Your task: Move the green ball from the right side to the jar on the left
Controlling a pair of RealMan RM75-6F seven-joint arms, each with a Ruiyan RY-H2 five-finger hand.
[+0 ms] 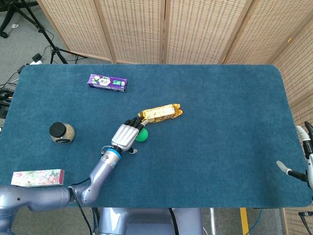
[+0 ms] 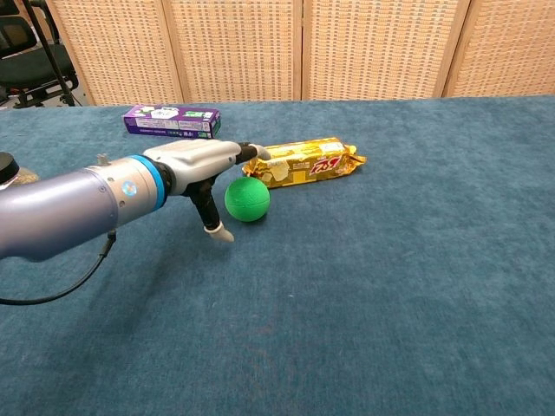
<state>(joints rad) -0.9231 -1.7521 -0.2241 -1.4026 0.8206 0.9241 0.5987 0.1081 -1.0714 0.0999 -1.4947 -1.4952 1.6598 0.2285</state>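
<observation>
The green ball (image 1: 143,135) (image 2: 247,199) lies mid-table, just in front of a gold snack packet. My left hand (image 1: 126,135) (image 2: 205,165) hovers right at the ball's left side, fingers spread and reaching over its top, thumb hanging down beside it; it holds nothing. The jar (image 1: 61,132) with a black lid stands at the left of the table, and only its edge (image 2: 7,168) shows in the chest view. My right hand (image 1: 304,159) stays at the table's far right edge, fingers apart, seen only from the head camera.
A gold snack packet (image 1: 160,113) (image 2: 303,161) lies just behind the ball, close to my left fingertips. A purple box (image 1: 107,82) (image 2: 170,120) sits at the back left. A flowered box (image 1: 37,177) rests at the front left corner.
</observation>
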